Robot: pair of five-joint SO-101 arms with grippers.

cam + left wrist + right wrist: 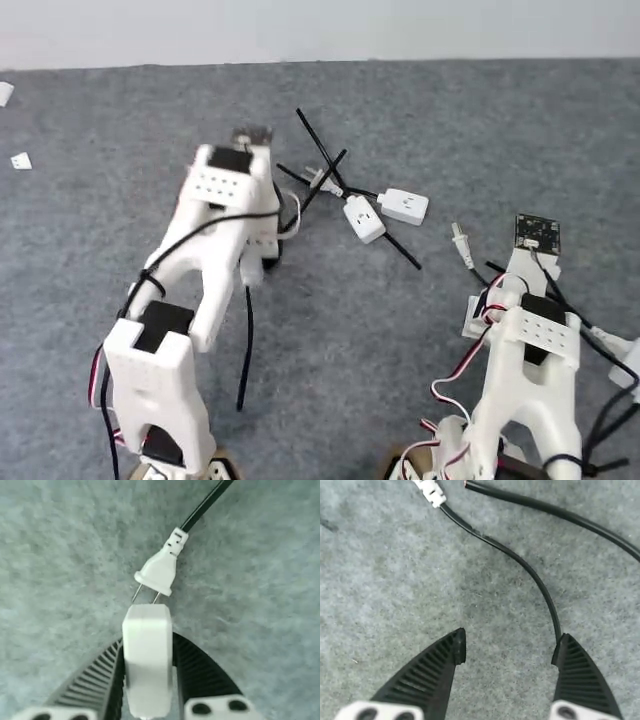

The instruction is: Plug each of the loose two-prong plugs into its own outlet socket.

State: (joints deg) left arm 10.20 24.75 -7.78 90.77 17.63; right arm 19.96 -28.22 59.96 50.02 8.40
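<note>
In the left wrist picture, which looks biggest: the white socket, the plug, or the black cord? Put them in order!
1. socket, though it is nearest the camera, so that may fool you.
2. plug.
3. black cord, just a thin strip here.

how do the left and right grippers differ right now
The left gripper is shut on a white outlet socket; the right gripper is open and holds nothing. A white plug has its prongs at the end of the left gripper's socket, while a loose black cord lies by the right gripper. Both have black ribbed fingers and point down at the grey carpet.
</note>
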